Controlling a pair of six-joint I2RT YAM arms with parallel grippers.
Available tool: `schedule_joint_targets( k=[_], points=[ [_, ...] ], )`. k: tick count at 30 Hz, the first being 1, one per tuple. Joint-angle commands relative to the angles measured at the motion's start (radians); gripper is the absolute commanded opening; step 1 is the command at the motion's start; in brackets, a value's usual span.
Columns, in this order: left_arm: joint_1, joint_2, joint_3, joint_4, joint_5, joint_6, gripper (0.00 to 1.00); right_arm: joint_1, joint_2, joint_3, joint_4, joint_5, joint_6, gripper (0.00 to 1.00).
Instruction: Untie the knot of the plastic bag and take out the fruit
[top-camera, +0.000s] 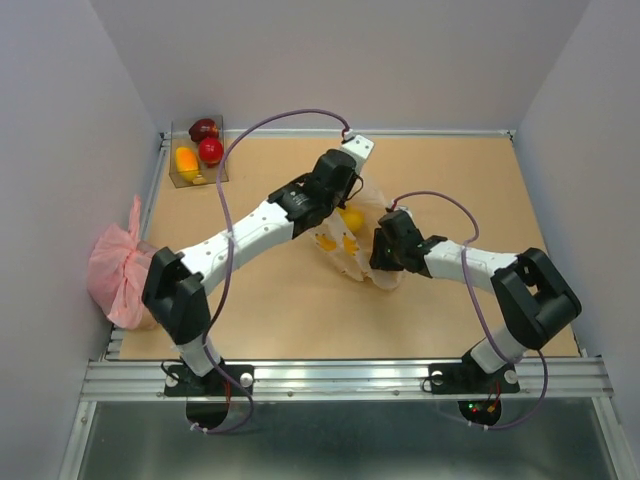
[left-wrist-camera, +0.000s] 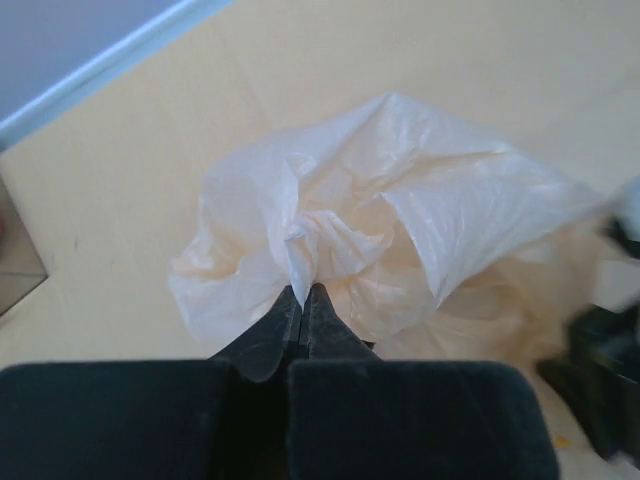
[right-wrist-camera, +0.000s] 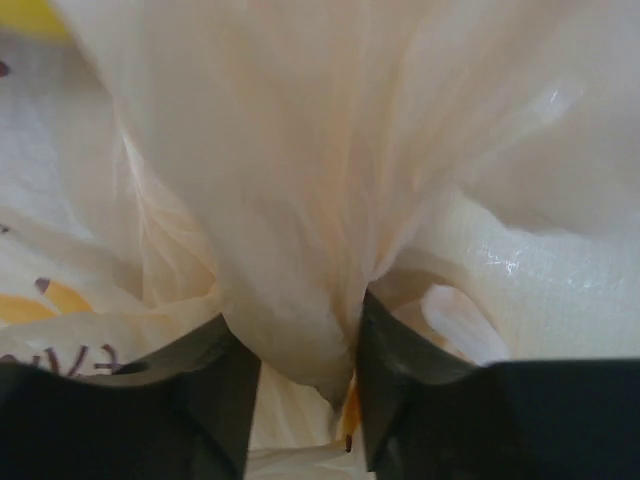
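- plastic bag (left-wrist-camera: 450, 210): translucent pale peach-cream with yellow printed marks
- fruit (top-camera: 210, 150): red, dark red, orange-yellow and yellow
- crinkled bag (top-camera: 115, 265): pink
- table (top-camera: 300, 310): tan

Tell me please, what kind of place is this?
Probably a robot lab test cell, not a home or shop: two arms bolted to a metal rail, plain walls closing in a wooden table, and staged props, a bag and a box of fruit.

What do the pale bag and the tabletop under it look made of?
The plastic bag: thin translucent film, likely polyethylene, pale cream, faintly glossy; sharp crinkles and small glints show it. The tabletop: smooth matte tan board, perhaps wood or laminate; no grain visible, so uncertain.
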Motion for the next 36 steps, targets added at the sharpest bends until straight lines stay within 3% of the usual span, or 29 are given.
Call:
schedule_joint_targets(
  k=[1,3,7,14,19,24,27,28,30,34,36],
  points=[
    [-0.054,-0.137,-0.041,0.021,-0.001,-0.077,0.00,-0.002,0.005,-0.041,0.085,0.031,0.030,0.38],
    [-0.054,-0.146,-0.115,0.041,-0.042,-0.132,0.00,-0.002,0.003,-0.052,0.091,0.042,0.037,0.29],
    [-0.042,-0.146,-0.192,0.070,-0.056,-0.184,0.00,-0.002,-0.011,-0.063,0.094,0.051,0.035,0.28],
    [0.076,-0.128,-0.335,0.209,0.039,-0.299,0.00,-0.002,-0.058,-0.083,0.094,0.069,0.021,0.24],
    [0.136,-0.068,-0.411,0.264,0.096,-0.382,0.05,-0.002,-0.081,-0.098,0.093,0.065,0.014,0.18],
    [0.137,-0.114,-0.470,0.318,0.073,-0.417,0.27,-0.002,-0.083,-0.092,0.093,0.022,0.007,0.16],
    [0.137,-0.203,-0.468,0.315,0.064,-0.416,0.49,-0.002,-0.101,-0.080,0.093,0.003,-0.009,0.19],
    [0.137,-0.229,-0.467,0.312,0.064,-0.411,0.67,-0.002,-0.109,-0.076,0.093,0.003,-0.011,0.21],
    [0.136,-0.299,-0.453,0.294,0.082,-0.395,0.85,-0.002,-0.129,-0.072,0.090,0.008,-0.017,0.28],
    [0.107,-0.399,-0.428,0.268,0.079,-0.358,0.92,-0.002,-0.150,-0.064,0.083,0.008,-0.022,0.44],
    [0.073,-0.445,-0.431,0.271,0.067,-0.321,0.92,-0.002,-0.153,-0.063,0.080,0.002,-0.022,0.62]
  ],
)
